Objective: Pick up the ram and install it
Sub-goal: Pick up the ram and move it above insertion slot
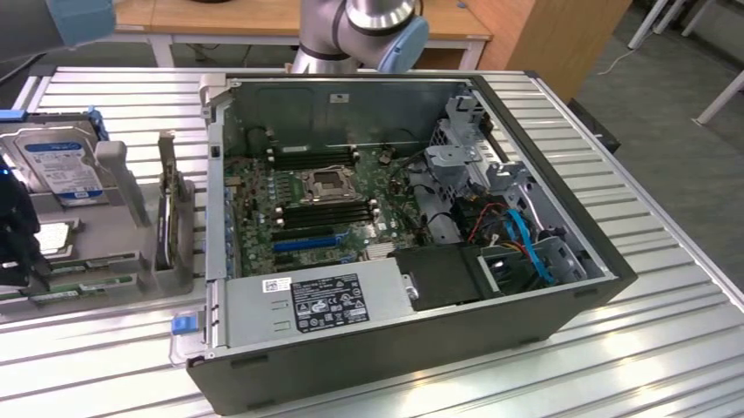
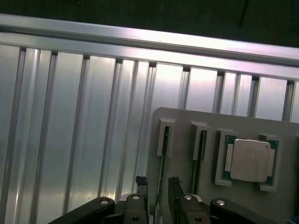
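Ribbed aluminium table (image 2: 70, 116) (wooden desk (image 1: 233, 17) behind); end effector (image 2: 157, 181) wide, straddling ram (image 2: 165, 140).

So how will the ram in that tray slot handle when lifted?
The ram looks thin, standing on edge in the grey tray, so probably stiff and light. Held upright only by its slot, it may tip once lifted unless the open gripper grips squarely.

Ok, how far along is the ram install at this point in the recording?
Done: the gripper is at the grey holder, open fingers either side of the ram standing in its slot. In hand: nothing; the ram is not gripped. Left: the grip, the lift and the install on the motherboard in the open case.
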